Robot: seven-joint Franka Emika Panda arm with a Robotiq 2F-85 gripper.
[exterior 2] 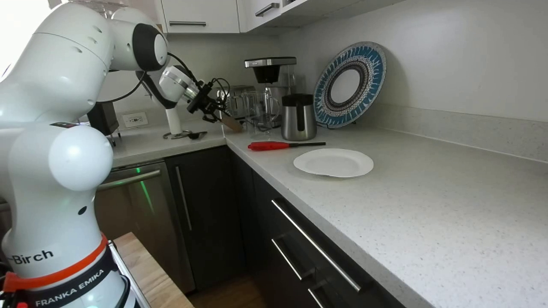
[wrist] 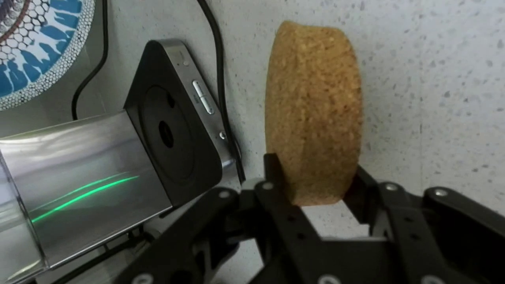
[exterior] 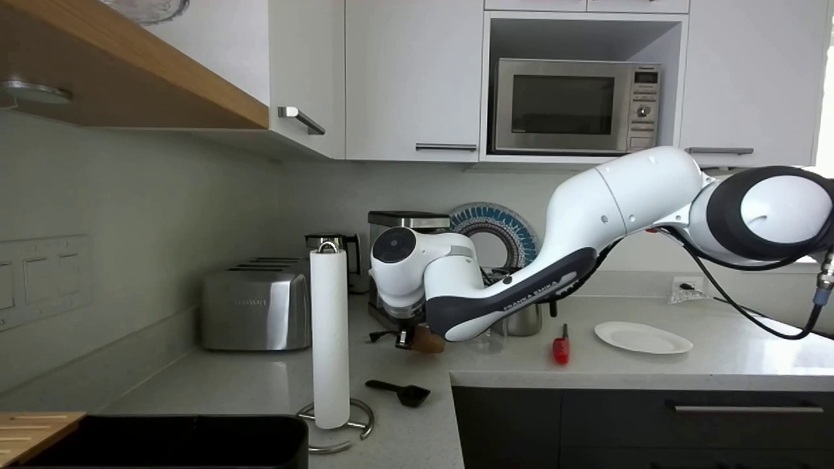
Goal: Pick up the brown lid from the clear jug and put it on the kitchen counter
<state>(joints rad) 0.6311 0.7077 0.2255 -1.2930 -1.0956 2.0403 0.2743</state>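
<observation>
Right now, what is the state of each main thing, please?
claw: gripping the brown lid
brown lid: tilted, off the clear jug
clear jug: upright, uncovered
white plate: lying flat
red-handled tool: lying down
black scoop: lying down
paper-towel roll: upright
blue-rimmed dish: propped on edge
microwave: door closed

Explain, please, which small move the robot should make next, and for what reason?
Probably lower the black end effector gently until the round brown cork lid rests on the pale speckled kitchen counter, before opening. It grips the lid tilted, off the clear glass jug and low near the counter; whether the lid's edge touches, I cannot tell.
</observation>
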